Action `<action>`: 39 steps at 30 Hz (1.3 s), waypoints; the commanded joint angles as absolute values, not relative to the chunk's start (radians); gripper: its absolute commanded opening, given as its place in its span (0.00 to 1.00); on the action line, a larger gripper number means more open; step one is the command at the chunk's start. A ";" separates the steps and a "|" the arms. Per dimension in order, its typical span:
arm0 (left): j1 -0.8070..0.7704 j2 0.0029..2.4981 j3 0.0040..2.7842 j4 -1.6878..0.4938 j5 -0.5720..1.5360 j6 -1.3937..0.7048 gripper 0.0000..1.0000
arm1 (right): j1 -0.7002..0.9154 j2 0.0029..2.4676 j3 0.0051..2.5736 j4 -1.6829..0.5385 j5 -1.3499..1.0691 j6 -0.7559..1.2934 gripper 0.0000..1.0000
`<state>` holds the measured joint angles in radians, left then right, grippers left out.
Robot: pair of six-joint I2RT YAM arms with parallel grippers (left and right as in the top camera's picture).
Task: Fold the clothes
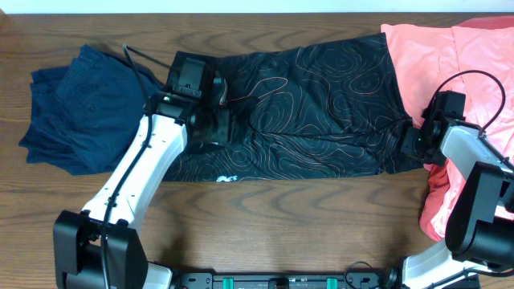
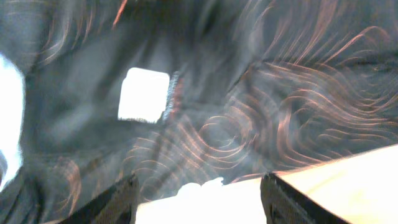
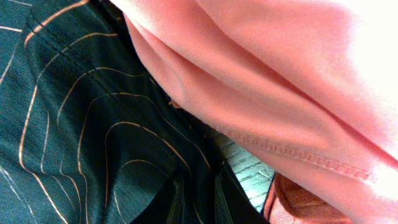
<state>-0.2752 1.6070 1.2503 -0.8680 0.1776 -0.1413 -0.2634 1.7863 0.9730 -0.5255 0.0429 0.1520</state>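
A black garment with thin orange contour lines (image 1: 321,104) lies spread flat across the middle of the table. My left gripper (image 1: 210,120) hangs over its left part. In the left wrist view the fingers (image 2: 199,202) stand wide apart and empty above the fabric (image 2: 280,93), near its front hem and a white label (image 2: 144,94). This view is blurred. My right gripper (image 1: 409,140) is at the garment's right edge. In the right wrist view its jaws (image 3: 196,199) are slightly open, with the black fabric (image 3: 81,124) bunched between them.
A crumpled navy garment (image 1: 76,108) lies at the far left. A pink garment (image 1: 450,56) lies at the far right, overlapping the black garment's right edge and lying close beside my right gripper (image 3: 280,81). Bare wood table (image 1: 305,217) runs along the front.
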 commanded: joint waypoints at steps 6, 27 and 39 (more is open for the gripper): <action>-0.159 1.615 1.061 -0.816 -0.019 -0.302 0.66 | -0.270 1.818 0.927 -0.558 0.055 0.160 0.17; 0.005 1.691 0.815 -0.520 -0.026 -0.371 0.35 | -0.270 1.818 0.927 -0.583 0.043 0.161 0.13; 0.080 1.703 0.815 -0.699 -0.046 -0.369 0.06 | -0.270 1.818 0.927 -0.778 0.057 0.181 0.01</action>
